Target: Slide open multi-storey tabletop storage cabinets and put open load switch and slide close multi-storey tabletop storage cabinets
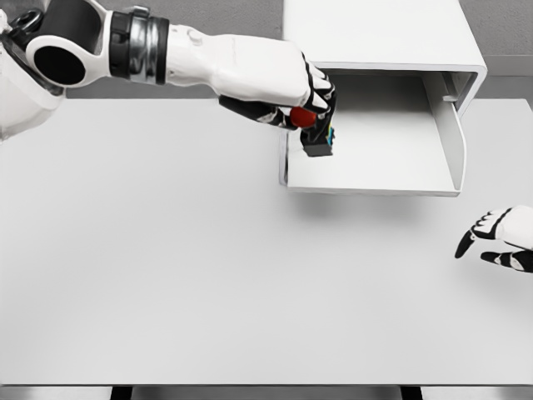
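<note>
Red-knobbed and black-bodied, the load switch [315, 133] sat pinched in the left hand [310, 107], fingers curled round it, just over the left edge of the pulled-out drawer [375, 162]. The placing step looked underway; next it seemed to need lowering and release. The drawer held nothing else under the white cabinet [375, 33]. The right hand [500, 237] hovered spread above the table [208, 275].

Bright, even, diffuse light fills the render. Soft faint shadows lie on the table [208, 275] just near of the open drawer [375, 158]. Edges look slightly soft; no glare.
</note>
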### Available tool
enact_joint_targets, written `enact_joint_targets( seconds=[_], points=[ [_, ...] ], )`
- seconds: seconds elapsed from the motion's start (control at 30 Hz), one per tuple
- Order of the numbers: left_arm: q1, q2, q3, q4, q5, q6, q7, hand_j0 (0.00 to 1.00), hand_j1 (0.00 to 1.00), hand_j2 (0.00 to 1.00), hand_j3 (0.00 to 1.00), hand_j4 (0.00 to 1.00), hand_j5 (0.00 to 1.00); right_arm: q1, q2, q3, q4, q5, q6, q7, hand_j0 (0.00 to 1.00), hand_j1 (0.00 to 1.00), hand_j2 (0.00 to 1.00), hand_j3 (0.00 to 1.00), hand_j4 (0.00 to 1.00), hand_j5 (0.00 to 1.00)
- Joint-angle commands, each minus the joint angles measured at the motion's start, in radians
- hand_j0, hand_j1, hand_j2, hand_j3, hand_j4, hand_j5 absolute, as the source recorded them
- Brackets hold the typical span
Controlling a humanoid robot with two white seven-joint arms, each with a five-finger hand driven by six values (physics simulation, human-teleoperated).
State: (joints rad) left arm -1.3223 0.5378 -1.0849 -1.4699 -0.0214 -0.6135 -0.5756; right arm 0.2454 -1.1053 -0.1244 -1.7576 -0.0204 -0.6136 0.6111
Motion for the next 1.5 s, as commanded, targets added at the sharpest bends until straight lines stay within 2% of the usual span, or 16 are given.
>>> enact_joint_targets(
  seconds=[0.0, 0.1, 0.27, 0.37, 0.6, 0.7, 0.93, 1.17, 1.2, 1.3, 1.4, 1.47],
  points=[
    [0.000, -0.050, 0.000, 0.069, 0.003, 0.003, -0.004, 0.37, 0.37, 0.37, 0.37, 0.37, 0.37, 0.000, -0.002, 0.017, 0.000, -0.006, 0.003, 0.000, 0.54, 0.54, 0.54, 0.54, 0.54, 0.54],
    [0.000, -0.113, -0.001, 0.145, 0.000, 0.003, -0.035, 0.37, 0.37, 0.37, 0.37, 0.37, 0.37, -0.002, -0.002, 0.017, 0.000, -0.006, 0.003, 0.000, 0.54, 0.54, 0.54, 0.54, 0.54, 0.54],
    [0.000, -0.128, -0.006, 0.152, -0.006, 0.003, -0.035, 0.39, 0.39, 0.39, 0.39, 0.39, 0.39, 0.000, -0.002, 0.017, 0.000, -0.006, 0.003, 0.000, 0.54, 0.54, 0.54, 0.54, 0.54, 0.54],
    [0.002, -0.148, -0.006, 0.198, -0.022, 0.003, -0.035, 0.43, 0.43, 0.43, 0.43, 0.43, 0.43, 0.000, -0.002, 0.019, 0.000, -0.006, 0.003, 0.000, 0.54, 0.54, 0.54, 0.54, 0.54, 0.54],
    [0.000, -0.162, -0.006, 0.247, -0.029, 0.003, -0.035, 0.78, 0.78, 0.78, 0.78, 0.78, 0.78, 0.000, -0.001, 0.019, 0.000, -0.006, 0.003, 0.000, 0.54, 0.54, 0.54, 0.54, 0.54, 0.54],
    [0.000, -0.173, -0.004, 0.253, -0.031, 0.003, -0.035, 1.00, 1.00, 1.00, 1.00, 1.00, 1.00, 0.002, -0.002, 0.019, 0.000, -0.006, 0.003, 0.000, 0.54, 0.54, 0.54, 0.54, 0.54, 0.54],
    [-0.002, -0.196, -0.004, 0.255, -0.032, 0.003, -0.035, 1.00, 1.00, 1.00, 1.00, 1.00, 1.00, 0.002, -0.001, 0.019, 0.000, -0.006, 0.003, 0.000, 0.54, 0.54, 0.54, 0.54, 0.54, 0.54],
    [-0.005, -0.197, -0.001, 0.238, -0.020, 0.003, -0.035, 1.00, 1.00, 1.00, 1.00, 1.00, 1.00, -0.040, 0.001, 0.017, -0.002, -0.009, 0.003, 0.000, 0.56, 0.56, 0.56, 0.56, 0.56, 0.56],
    [-0.011, -0.196, -0.001, 0.237, 0.003, 0.003, -0.035, 1.00, 1.00, 1.00, 1.00, 1.00, 1.00, -0.052, 0.001, 0.017, -0.002, -0.012, 0.003, 0.000, 0.56, 0.56, 0.56, 0.56, 0.56, 0.56],
    [-0.017, -0.153, 0.002, 0.140, 0.014, 0.003, -0.035, 1.00, 1.00, 1.00, 1.00, 1.00, 1.00, -0.061, 0.001, 0.017, -0.002, -0.015, 0.003, 0.000, 0.57, 0.57, 0.57, 0.57, 0.57, 0.57],
    [-0.031, -0.079, 0.005, -0.030, 0.096, 0.003, -0.035, 1.00, 1.00, 1.00, 1.00, 1.00, 1.00, -0.080, 0.001, 0.019, -0.002, -0.016, 0.003, 0.000, 0.57, 0.57, 0.57, 0.57, 0.57, 0.57],
    [-0.049, -0.024, 0.006, -0.113, 0.149, 0.003, -0.035, 1.00, 1.00, 1.00, 1.00, 1.00, 1.00, -0.084, 0.002, 0.019, -0.002, -0.016, 0.003, 0.000, 0.57, 0.57, 0.57, 0.57, 0.57, 0.57]
  ],
)
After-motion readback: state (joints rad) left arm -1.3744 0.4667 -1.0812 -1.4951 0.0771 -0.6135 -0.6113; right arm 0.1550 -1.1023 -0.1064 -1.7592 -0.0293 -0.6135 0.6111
